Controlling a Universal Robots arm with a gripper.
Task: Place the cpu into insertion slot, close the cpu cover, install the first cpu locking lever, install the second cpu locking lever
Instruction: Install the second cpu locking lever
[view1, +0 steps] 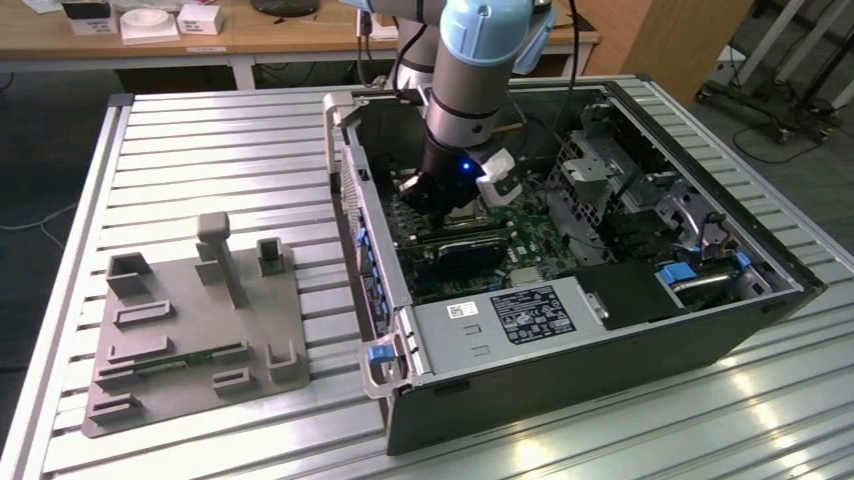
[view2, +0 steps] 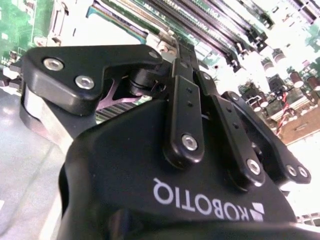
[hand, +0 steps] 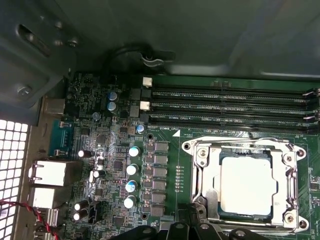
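One first wrist view shows cpu (hand: 248, 184) under cpu cover (hand: 204, 180); claw (view2: 172, 37) grip unclear.

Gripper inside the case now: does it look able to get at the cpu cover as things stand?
Probably yes. In the first wrist view the cpu cover lies flat over the cpu, with nothing on top of it, and the gripper sits right at the socket's edge. The exterior view shows the case's side open, arm already reaching in.
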